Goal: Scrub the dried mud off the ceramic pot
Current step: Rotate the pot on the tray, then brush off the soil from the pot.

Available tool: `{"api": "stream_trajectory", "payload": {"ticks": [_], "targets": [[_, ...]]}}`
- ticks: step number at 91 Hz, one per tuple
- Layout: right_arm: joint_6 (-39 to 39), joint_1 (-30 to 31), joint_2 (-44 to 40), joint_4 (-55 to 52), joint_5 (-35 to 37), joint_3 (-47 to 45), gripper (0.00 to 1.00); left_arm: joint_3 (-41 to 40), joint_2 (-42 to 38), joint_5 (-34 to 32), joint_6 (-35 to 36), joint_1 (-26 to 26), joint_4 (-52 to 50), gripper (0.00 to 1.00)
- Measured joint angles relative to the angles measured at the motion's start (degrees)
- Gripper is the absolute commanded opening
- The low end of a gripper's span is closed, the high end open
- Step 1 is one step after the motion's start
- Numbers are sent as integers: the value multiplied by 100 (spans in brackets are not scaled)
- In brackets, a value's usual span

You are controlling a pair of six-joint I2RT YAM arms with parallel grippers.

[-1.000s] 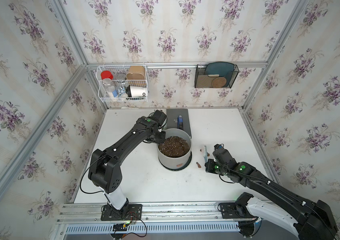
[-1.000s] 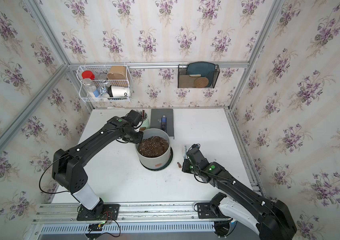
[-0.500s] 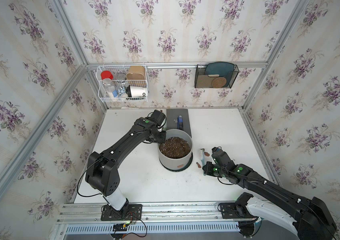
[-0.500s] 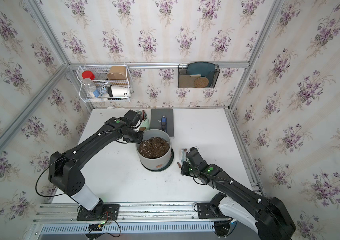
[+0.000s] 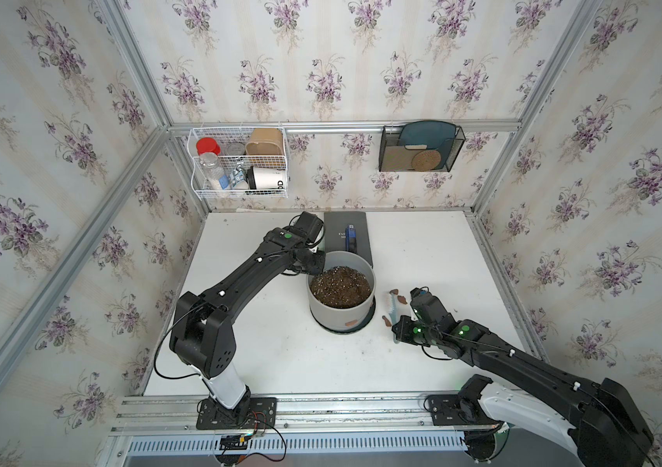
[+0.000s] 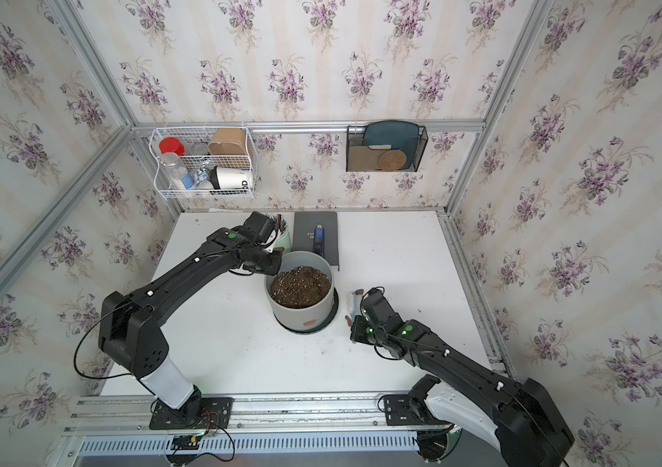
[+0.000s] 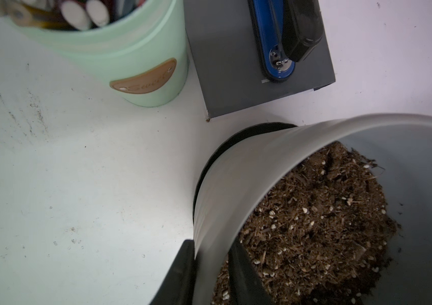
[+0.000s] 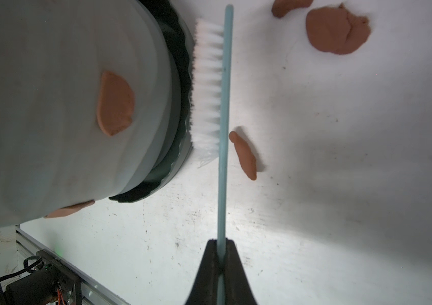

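Pinches, with the right hand (image 8: 221,241), the pale teal handle of a scrub brush (image 8: 222,105), pressed together on its end. Holds it level, white bristles (image 8: 207,87) turned toward the ceramic pot (image 8: 51,105) and right at the wavy rim of the black saucer (image 8: 181,87) beneath. Lies at 3 o'clock of the pot in both top views, taking 12 as the back wall.

Just past the bristles, on the grey wall, a half-round patch of dried mud (image 8: 114,103). Another patch (image 5: 350,322) low on the wall at 5 o'clock. Loose on the white worktop (image 8: 341,184), around 3 o'clock of the pot, three more reddish pieces: a long one (image 8: 245,155) just beside the handle, a broad one (image 8: 337,30) and a small one (image 8: 288,6) farther out.

Straddles, with the left hand (image 7: 212,245), the pot's rim at 10 o'clock: one finger (image 7: 183,269) outside along the wall, one inside over the dark potting soil (image 7: 315,224). Cannot tell whether squeezing the wall or merely close on it.

Upright near the middle of the worktop, the pot itself.

Beyond the left hand, at 11 o'clock of the pot, a mint-green pencil cup (image 7: 135,60). At 12 o'clock, a dark grey book (image 7: 230,66) with a blue-and-black stapler (image 7: 275,39) on top.
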Motion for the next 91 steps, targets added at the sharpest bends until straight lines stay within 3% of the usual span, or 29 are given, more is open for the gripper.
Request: {"api": "stream_trajectory", "payload": {"ticks": [22,68,91], "targets": [[2,4,330,315,-101,42,0,-63,-50,-103,162,-24,-68,7],[-131,9,1084,686,-339,433,0,-61,-85,-146,216,-22,-55,2],[-149,9,874,732,-498,466,0,-50,-85,-155,214,-15,-101,0]]}}
